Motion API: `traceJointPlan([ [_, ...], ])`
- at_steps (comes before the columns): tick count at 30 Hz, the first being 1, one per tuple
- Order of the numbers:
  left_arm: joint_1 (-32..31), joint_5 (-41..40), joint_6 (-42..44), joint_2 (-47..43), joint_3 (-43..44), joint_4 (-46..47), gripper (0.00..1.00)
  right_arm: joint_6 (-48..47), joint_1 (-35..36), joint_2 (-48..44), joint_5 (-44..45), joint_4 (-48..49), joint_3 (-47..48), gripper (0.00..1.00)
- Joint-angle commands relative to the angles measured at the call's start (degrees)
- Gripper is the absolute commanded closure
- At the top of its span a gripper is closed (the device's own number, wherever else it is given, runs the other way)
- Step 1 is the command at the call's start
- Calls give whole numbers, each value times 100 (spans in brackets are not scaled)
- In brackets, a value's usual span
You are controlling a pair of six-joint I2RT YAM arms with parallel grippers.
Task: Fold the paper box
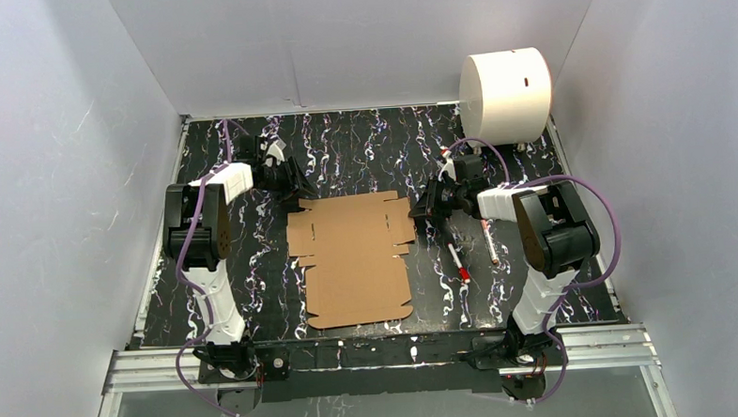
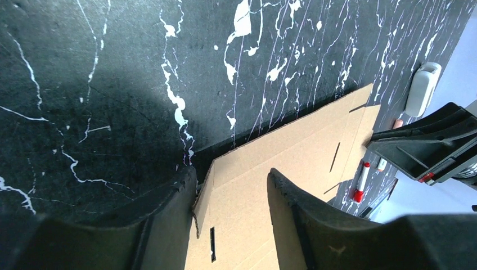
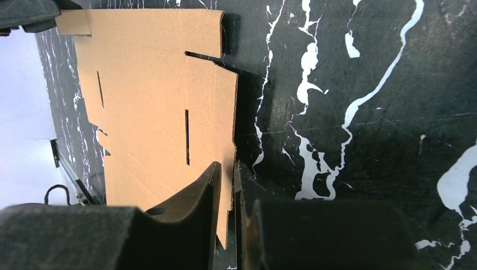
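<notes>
Paper box (image 1: 353,256) flat on the bench (image 1: 362,143), left tool (image 2: 230,175) released, fingers astride its far left corner, right tool (image 3: 226,167) nearly clenched astride its right edge, grip impossible to tell, both arms elbow-bent, forearms reaching inward, wrists tipped down

Bright, even light; the paper box (image 3: 152,95) casts a narrow dark shadow.

The left gripper (image 2: 230,188) is seen with its jaws apart, set astride a notched corner of the paper box (image 2: 292,152) on the black marbled table (image 2: 112,67). Beyond, a red-capped marker (image 2: 361,181) is seen.
</notes>
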Motion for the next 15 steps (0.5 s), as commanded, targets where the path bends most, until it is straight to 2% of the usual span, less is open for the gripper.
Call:
traceJointPlan([
  [1,-125,-15,-79,-390,-51,-242,56,61,47,-122,-29,294,-41,77],
  [7,-417,-868,91,-549,57,-529,66,100,72,-156,62,293,-36,77],
  [11,-675,-1601,289,-551,198,-817,78,100,86,-175,114,229,2,77],
  [15,-894,-2192,428,-557,307,-1047,85,103,91,-188,150,192,21,76],
])
